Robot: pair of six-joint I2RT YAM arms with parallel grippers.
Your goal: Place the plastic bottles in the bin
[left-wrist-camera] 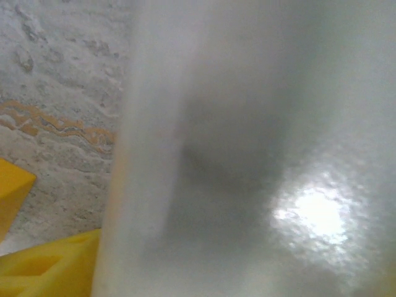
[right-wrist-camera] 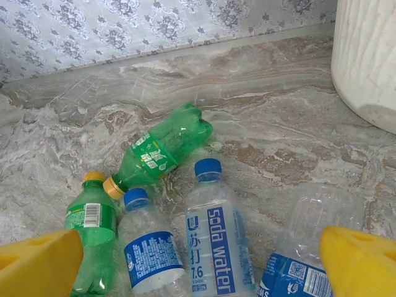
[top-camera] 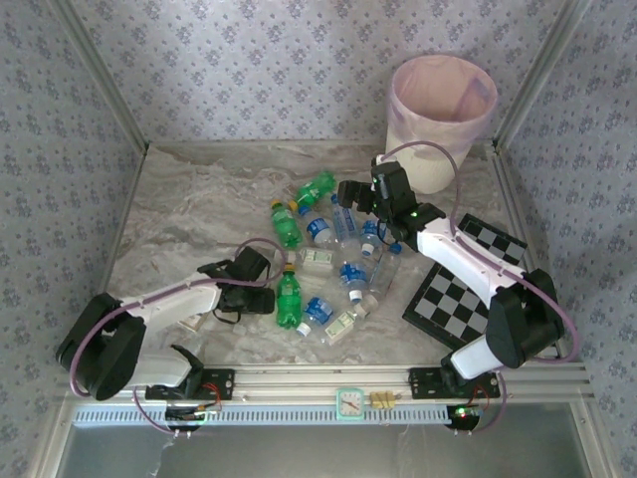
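While you view from above, bin [top-camera: 441, 119] in the far right corner, plastic bottles [top-camera: 338, 269] heaped mid-table apart from it, your right gripper [right-wrist-camera: 199, 263] over them, fingers spread wide, left gripper [top-camera: 257, 291] just beside a green bottle [top-camera: 288, 299], grip unclear, its wrist view blurred

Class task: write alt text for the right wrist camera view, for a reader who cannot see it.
Five small plastic bottles lie on a marbled table: two green with yellow caps, three clear with blue labels. The yellow fingertips of the open right gripper frame the bottom corners, and the cream-white bin stands at the upper right.
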